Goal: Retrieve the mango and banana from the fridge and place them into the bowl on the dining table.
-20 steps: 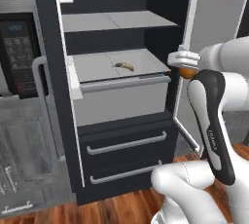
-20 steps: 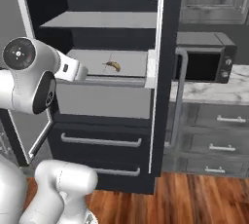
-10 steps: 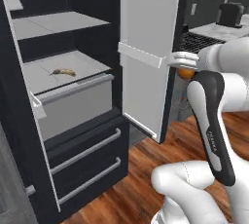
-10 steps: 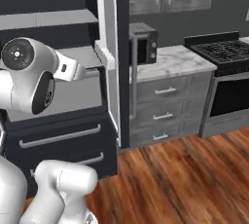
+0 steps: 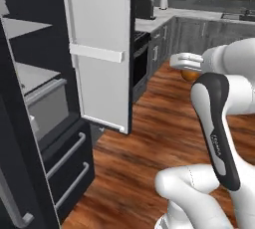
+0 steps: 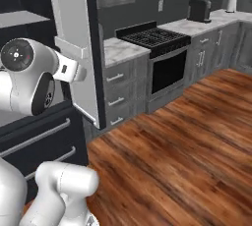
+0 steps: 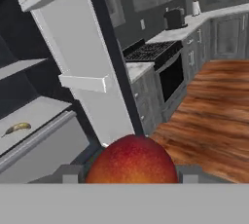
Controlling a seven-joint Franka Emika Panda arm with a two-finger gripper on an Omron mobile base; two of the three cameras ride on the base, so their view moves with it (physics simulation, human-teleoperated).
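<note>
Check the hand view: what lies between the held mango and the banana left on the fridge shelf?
In the hand view, only the light grey shelf front lies between the mango in the hand and the banana.

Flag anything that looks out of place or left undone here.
The fridge door stands wide open. The banana lies on a fridge shelf, while the gripper holds the mango. Nothing looks spilled or damaged.
</note>
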